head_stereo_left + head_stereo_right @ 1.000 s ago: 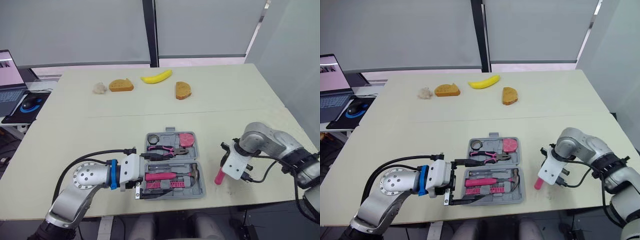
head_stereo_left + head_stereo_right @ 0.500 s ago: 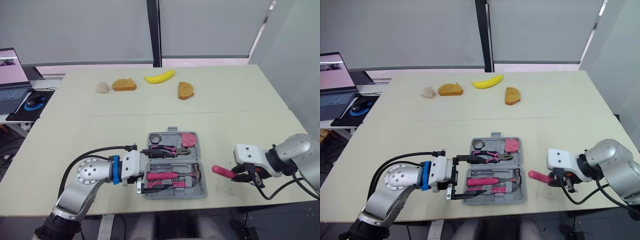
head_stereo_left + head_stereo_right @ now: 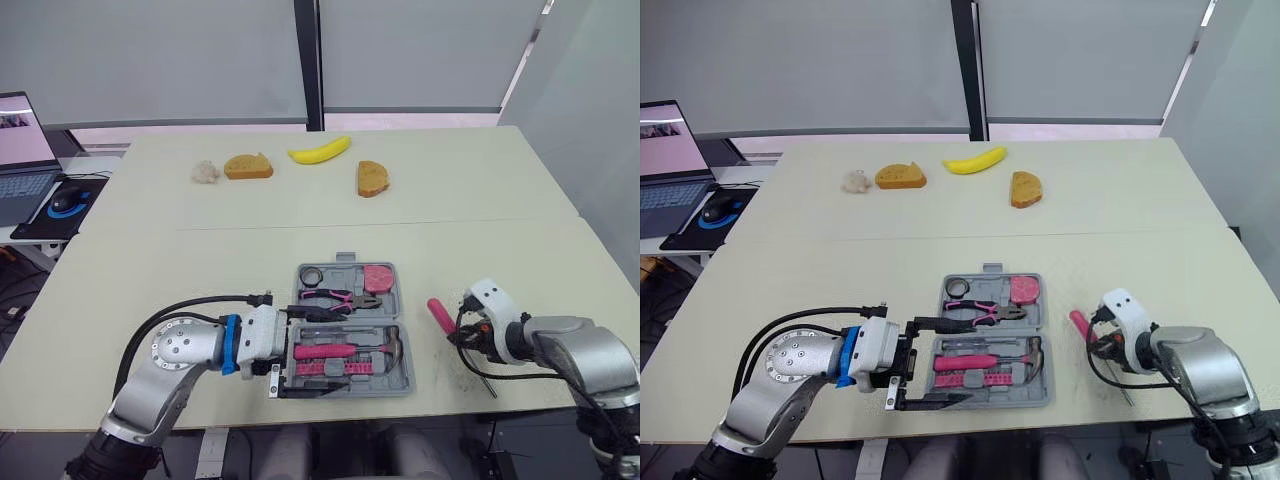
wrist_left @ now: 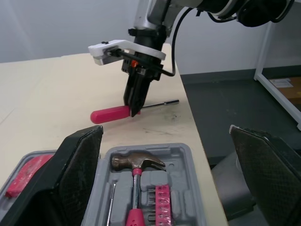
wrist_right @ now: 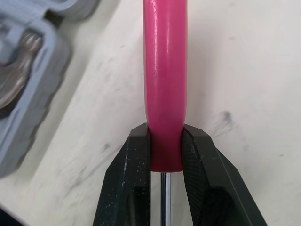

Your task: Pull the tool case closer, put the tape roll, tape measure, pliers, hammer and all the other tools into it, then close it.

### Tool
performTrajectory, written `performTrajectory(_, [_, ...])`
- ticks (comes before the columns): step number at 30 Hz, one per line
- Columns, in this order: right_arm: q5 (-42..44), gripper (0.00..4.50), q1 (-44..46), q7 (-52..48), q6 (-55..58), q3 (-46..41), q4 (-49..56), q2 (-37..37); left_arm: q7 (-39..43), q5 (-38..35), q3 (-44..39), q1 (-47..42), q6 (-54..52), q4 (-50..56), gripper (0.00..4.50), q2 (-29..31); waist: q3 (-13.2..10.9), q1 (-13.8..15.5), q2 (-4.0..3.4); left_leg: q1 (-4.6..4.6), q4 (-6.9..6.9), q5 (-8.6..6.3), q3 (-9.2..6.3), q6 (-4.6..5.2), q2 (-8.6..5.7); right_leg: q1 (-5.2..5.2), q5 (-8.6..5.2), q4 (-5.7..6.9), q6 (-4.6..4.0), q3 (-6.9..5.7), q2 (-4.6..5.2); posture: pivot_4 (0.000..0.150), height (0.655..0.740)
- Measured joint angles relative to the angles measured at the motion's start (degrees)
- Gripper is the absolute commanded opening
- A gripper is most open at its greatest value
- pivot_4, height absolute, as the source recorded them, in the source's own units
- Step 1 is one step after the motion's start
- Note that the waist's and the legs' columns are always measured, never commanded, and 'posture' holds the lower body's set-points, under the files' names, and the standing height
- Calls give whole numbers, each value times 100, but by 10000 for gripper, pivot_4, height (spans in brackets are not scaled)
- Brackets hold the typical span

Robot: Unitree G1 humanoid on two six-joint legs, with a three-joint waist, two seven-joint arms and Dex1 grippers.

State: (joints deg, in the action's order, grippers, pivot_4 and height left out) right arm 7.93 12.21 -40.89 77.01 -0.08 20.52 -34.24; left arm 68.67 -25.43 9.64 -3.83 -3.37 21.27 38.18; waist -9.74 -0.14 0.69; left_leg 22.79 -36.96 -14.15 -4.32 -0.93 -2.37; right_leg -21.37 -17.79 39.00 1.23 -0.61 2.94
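We saw the right gripper point(image 5: 165, 134) pinching the pink handle of a screwdriver point(image 5: 164, 70) at the end where its metal shaft begins, the tool held close over the table point(image 3: 200, 260) just to the right of the open tool case point(image 3: 405, 375). The left gripper point(image 3: 305, 352) had its fingers spread wide at the case's left side, and the hammer point(image 4: 137, 164) and pliers point(image 3: 335, 298) lay inside the case.
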Motion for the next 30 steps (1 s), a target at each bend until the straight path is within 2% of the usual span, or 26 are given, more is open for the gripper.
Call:
performTrajectory(3, [-3, 6323, 28, 431, 3, -73, -115, 318, 47, -34, -6, -80, -2, -2, 45000, -2, 1, -2, 1, 0, 0, 0, 0, 0, 0, 0, 0, 0, 0, 1, -1, 1500, 7400])
performTrajectory(10, [24, 6323, -149, 893, -238, -13, -34, 455, -63, -174, -60, -152, -119, 16, 45000, -76, 3, -9, 3, -1, 0, 0, -1, 1, 1, 2, 0, 0, 0, 0, -3, 1500, 7400])
performTrajectory(12, [27, 13546, -232, 998, -363, 16, 6, 516, -69, -177, -82, -147, -124, 27, 45000, -80, 10, -13, 15, -4, 0, 0, -2, 1, 3, 4, 0, 0, 0, 0, -6, 1500, 7400])
performTrajectory(15, [62, 19726, -313, 1112, -432, 23, 73, 605, -83, -178, -107, -149, -140, 41, 45000, -80, 11, -15, 17, -6, 0, 0, -2, 1, 4, 5, 0, 1, 0, 1, -8, 1500, 7400])
performTrajectory(24, [356, 44604, -468, 1273, -409, -143, 343, 677, -182, -177, -109, -152, -161, 52, 45000, -80, 11, -20, 16, -4, 0, 0, -2, 1, 4, 4, 0, 2, 0, 3, -10, 1500, 7400])
performTrajectory(27, [477, 44604, -703, 1157, -636, -231, 745, 340, -186, -176, -120, -165, -199, 52, 45000, -80, 10, -10, 15, 0, 0, 0, -3, 1, 2, 3, 0, 0, 0, 2, -10, 1500, 7400])
performTrajectory(30, [429, 44604, -989, 900, -1527, -123, 954, -180, -181, -175, -149, -180, -235, 47, 45000, -77, 10, -13, 15, -3, 0, 0, -3, 1, 3, 4, 0, -1, 1, 2, -10, 1500, 7400])
